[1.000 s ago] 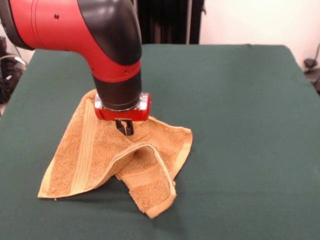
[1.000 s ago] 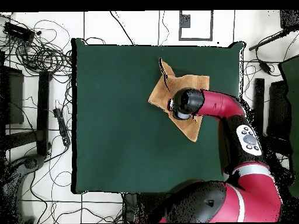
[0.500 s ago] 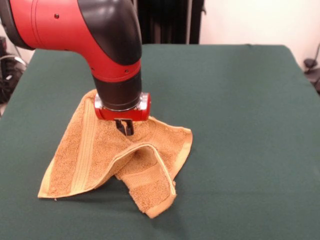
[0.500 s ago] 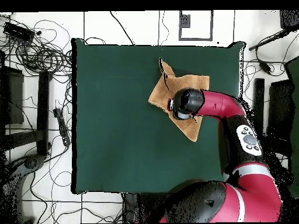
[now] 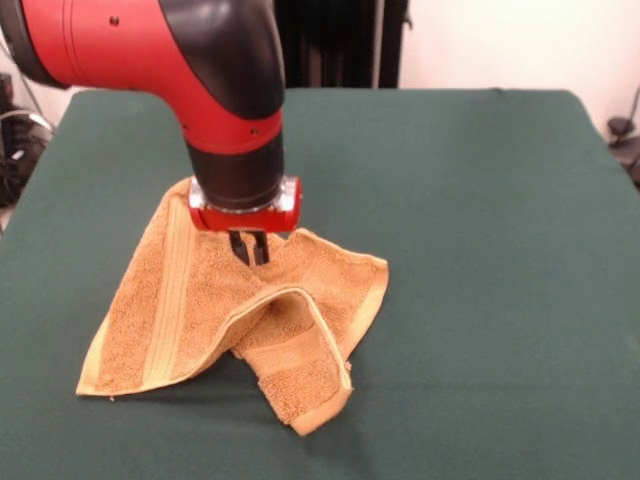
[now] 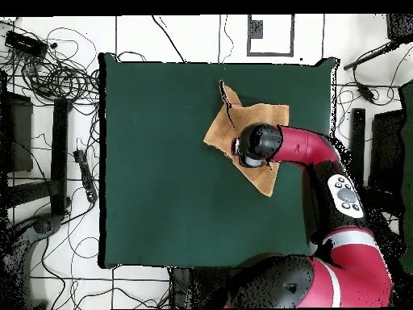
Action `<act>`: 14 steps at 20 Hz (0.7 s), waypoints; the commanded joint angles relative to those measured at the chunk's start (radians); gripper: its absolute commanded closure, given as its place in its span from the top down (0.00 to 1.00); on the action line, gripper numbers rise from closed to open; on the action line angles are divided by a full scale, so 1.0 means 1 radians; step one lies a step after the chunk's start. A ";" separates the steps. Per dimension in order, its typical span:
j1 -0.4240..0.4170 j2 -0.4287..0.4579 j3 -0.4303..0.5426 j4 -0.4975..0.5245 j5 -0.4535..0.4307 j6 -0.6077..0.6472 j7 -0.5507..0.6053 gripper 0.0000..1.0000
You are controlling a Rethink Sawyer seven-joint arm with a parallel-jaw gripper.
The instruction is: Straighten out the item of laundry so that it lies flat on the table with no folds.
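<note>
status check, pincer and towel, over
Pincer shut on towel, pinching a raised peak. Towel folded, one flap doubled under. Table: nothing in the way.

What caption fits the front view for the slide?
Sawyer claw pinching a raised fold of the orange towel on the green table.

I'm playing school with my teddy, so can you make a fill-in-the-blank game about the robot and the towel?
1. The towel is golden-orange and the table under it is dark ____.
2. The gripper comes down onto the towel from ____.
3. The towel is not flat yet: one part of it is ____ over.
4. The number of towels on the table is ____.

Missing words: green; above; folded; one
</note>
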 commanded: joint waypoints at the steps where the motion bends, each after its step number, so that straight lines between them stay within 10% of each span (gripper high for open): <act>1: 0.025 -0.152 0.009 0.149 -0.007 -0.001 0.019 1.00; 14: 0.012 -0.078 0.038 0.092 -0.047 -0.053 -0.025 1.00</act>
